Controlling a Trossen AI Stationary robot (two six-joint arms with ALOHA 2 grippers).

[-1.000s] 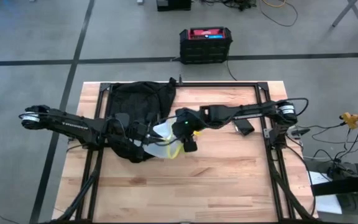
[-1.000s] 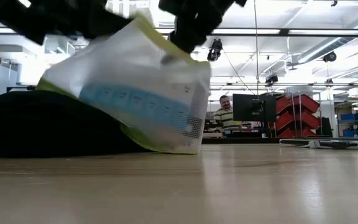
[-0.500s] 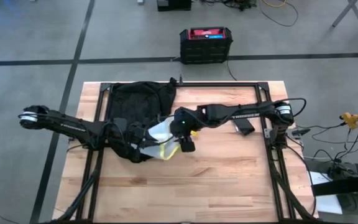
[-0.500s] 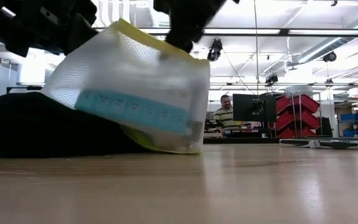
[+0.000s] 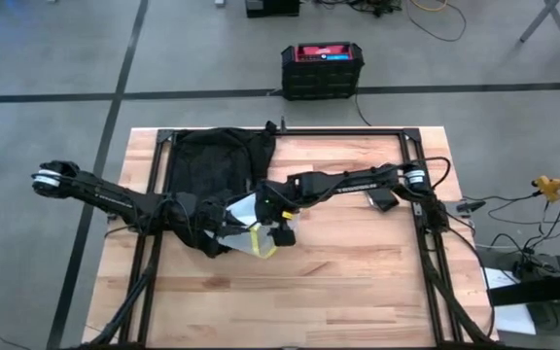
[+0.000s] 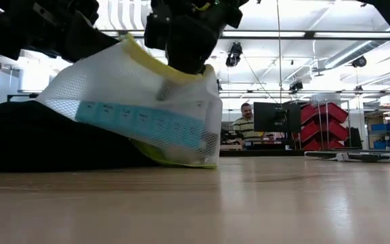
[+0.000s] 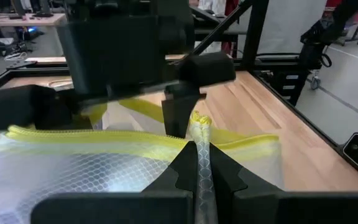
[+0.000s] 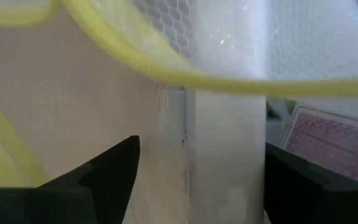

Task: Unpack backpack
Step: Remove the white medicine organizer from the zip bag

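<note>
Black backpack [image 5: 217, 160] lies flat on the wooden table [image 5: 358, 282], toward the far left part, between the frame rails. A white mesh pouch [image 5: 246, 226] with yellow trim sits at the backpack's near edge, partly on the bag and partly over the tabletop; in the low view the pouch [image 6: 137, 112] leans against the dark bag [image 6: 39, 139] with its lower corner on the wood, a blue strip showing through the mesh. Left gripper [image 5: 220, 219] is at the pouch's left side; in the left wrist view its fingers [image 7: 182, 174] are clamped on a twisted bit of the pouch's yellow-edged rim. Right gripper [image 5: 282, 228] reaches in from the right and is over the pouch's right end; the right wrist view shows its dark fingers [image 8: 114, 168] spread wide apart with the mesh and yellow edge between them, not pinching it. A black-and-red box [image 5: 322, 70] stands on the floor beyond the table. A person [image 6: 247, 122] sits far back in the room.
</note>
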